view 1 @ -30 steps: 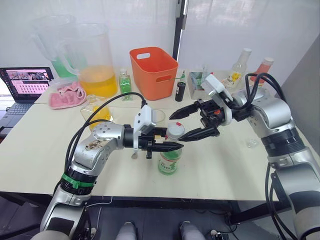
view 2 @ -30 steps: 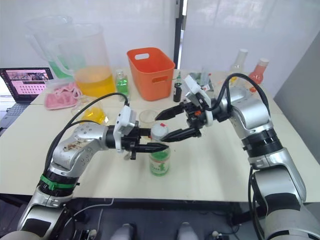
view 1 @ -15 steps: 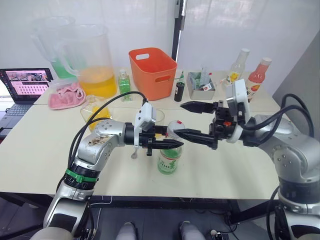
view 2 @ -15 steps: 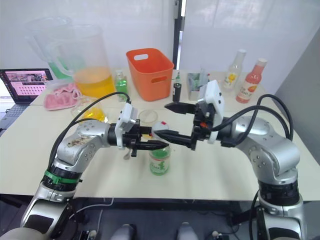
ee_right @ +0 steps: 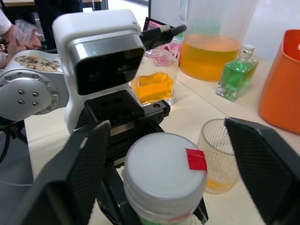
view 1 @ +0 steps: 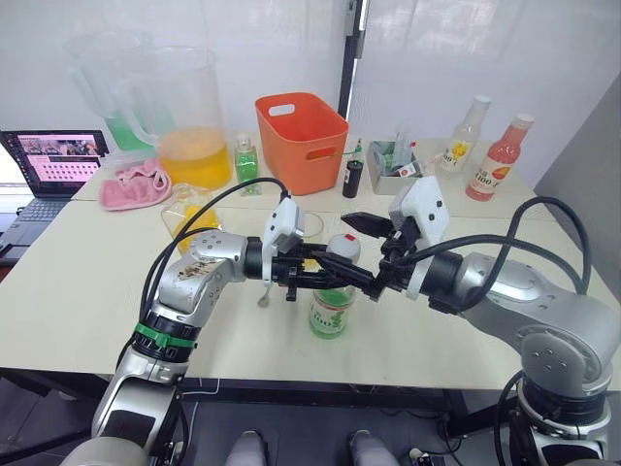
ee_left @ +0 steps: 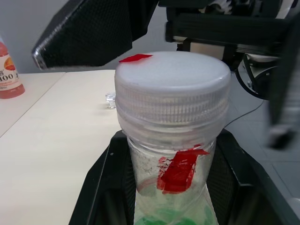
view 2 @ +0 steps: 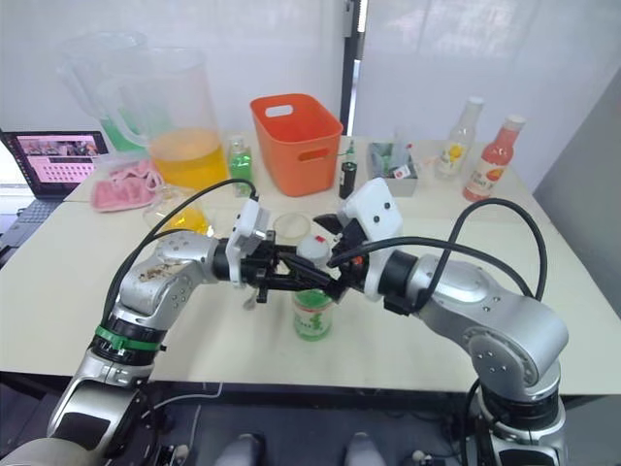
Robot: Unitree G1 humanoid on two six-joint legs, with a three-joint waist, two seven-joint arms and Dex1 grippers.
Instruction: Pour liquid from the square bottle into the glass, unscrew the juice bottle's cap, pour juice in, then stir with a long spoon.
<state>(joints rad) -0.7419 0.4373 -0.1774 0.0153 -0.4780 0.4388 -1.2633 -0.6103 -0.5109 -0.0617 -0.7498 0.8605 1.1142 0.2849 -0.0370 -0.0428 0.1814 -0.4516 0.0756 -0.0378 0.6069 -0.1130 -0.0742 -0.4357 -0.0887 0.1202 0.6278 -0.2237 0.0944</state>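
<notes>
The juice bottle (view 1: 331, 313) stands upright near the table's front middle, green-and-white label low on its body. My left gripper (view 1: 326, 280) is shut on its neck just under the white cap (view 1: 343, 247), which has a red mark (ee_left: 135, 58). My right gripper (view 1: 350, 247) is open, one finger behind the cap and one in front, the cap (ee_right: 165, 165) between them. The glass (view 1: 309, 225) stands just behind the bottle with a little yellow liquid in the bottom (ee_right: 217, 183). The square bottle (view 1: 193, 214) sits to the left. A thin silvery tip (view 1: 263, 299) below my left wrist may be the long spoon.
An orange basket (view 1: 301, 141) and a small dark bottle (view 1: 353, 179) stand behind the glass. Two big jugs (view 1: 189, 121), a green bottle (view 1: 246, 161), a pink cloth (view 1: 134, 184) and a laptop (view 1: 49, 165) are at back left. Two bottles (view 1: 500, 157) are at back right.
My right gripper has come in from the right and turned, so its open fingers now straddle the cap. The left gripper still holds the bottle's neck.
</notes>
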